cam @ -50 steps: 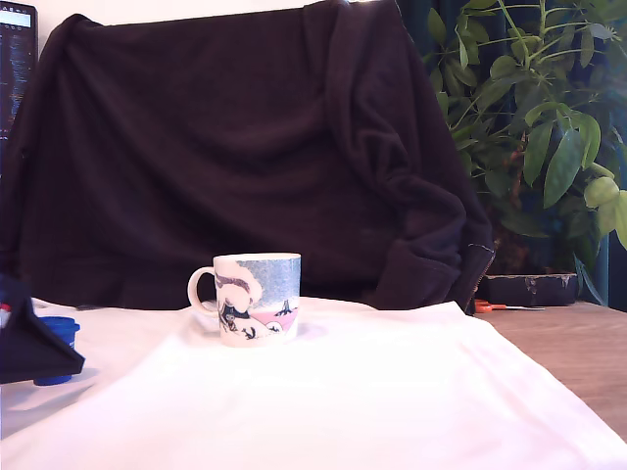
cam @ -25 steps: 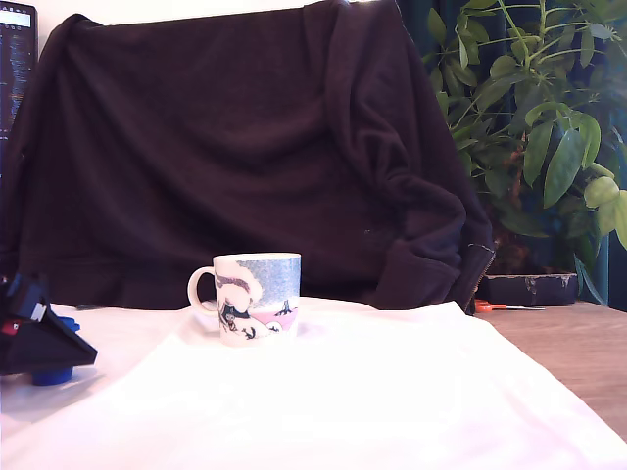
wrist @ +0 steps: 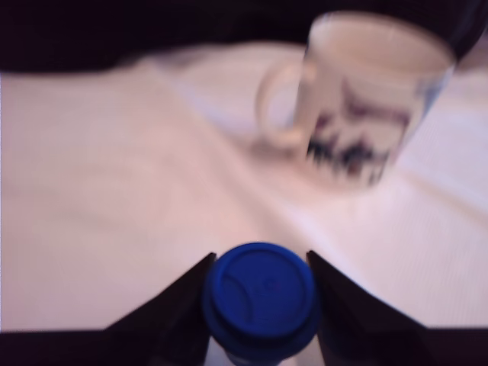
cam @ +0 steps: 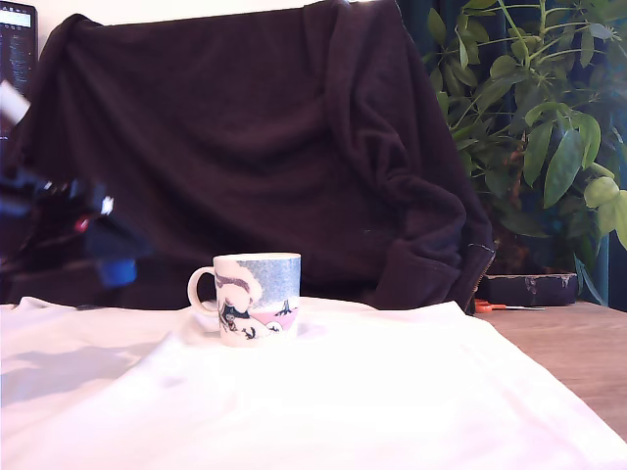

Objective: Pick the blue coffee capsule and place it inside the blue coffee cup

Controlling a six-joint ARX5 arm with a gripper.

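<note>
The blue coffee capsule point(wrist: 261, 299) shows its round dark-blue cap in the wrist view, pressed between two dark fingers. In the exterior view my gripper point(cam: 116, 262) is blurred at the exterior view's left, raised off the cloth, with the blue coffee capsule point(cam: 118, 270) hanging below it. The blue coffee cup point(cam: 251, 298), a white mug with a light-blue band and a dark and pink picture, stands upright on the white cloth to the right of the gripper in the exterior view. In the wrist view the blue coffee cup point(wrist: 364, 99) is ahead, its handle turned toward the gripper's side.
A white cloth point(cam: 323, 401) covers the table. A dark blanket point(cam: 245, 147) hangs behind the cup. A leafy plant point(cam: 549, 117) stands at the exterior view's right, with bare wooden table point(cam: 578, 343) below it and a screen edge point(cam: 15, 59) at the top left.
The gripper has risen from the cloth at the exterior view's left and moved right toward the cup, carrying the capsule up with it. The cup has not moved.
</note>
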